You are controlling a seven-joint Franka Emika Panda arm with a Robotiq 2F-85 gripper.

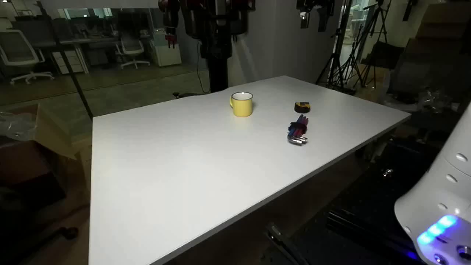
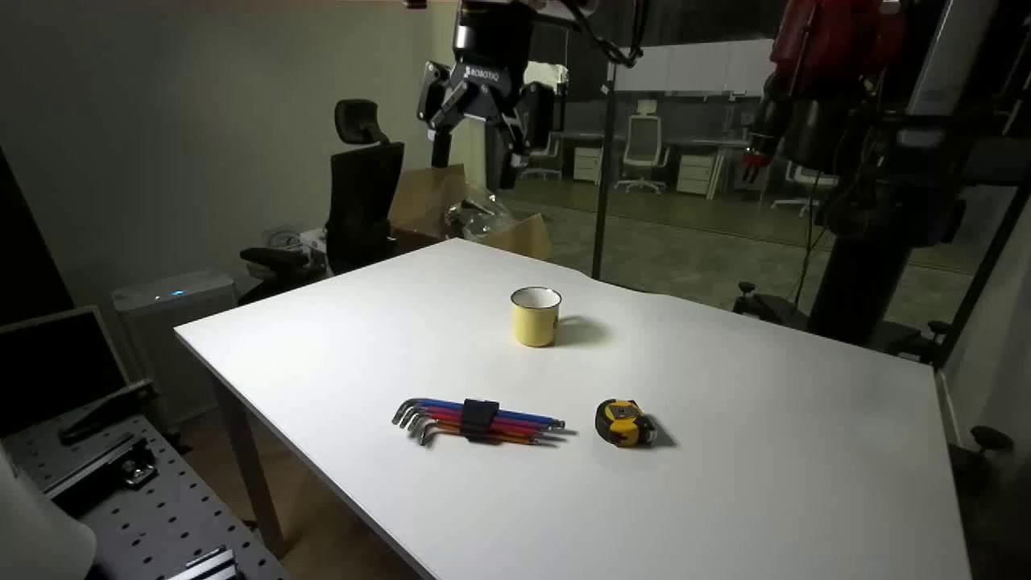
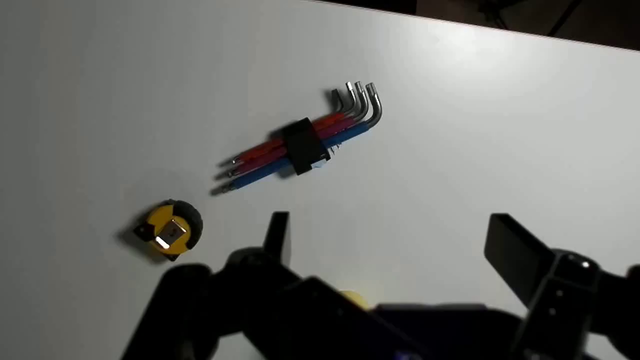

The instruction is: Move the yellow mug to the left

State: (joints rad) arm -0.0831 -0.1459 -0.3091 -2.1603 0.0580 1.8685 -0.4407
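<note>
The yellow mug stands upright on the white table, in both exterior views. Its inside is white with a dark rim, and its handle shows in an exterior view at the mug's left side. In the wrist view only a sliver of the mug shows, the rest hidden behind the gripper's body. My gripper is open and empty, high above the table and apart from the mug. Its fingers also hang at the top of an exterior view. In the wrist view the fingertips are wide apart with only table between them.
A hex key set in a black holder and a black-and-yellow tape measure lie on the white table. Both also show in the wrist view. Another dark red-and-black robot stands beyond the table's edge.
</note>
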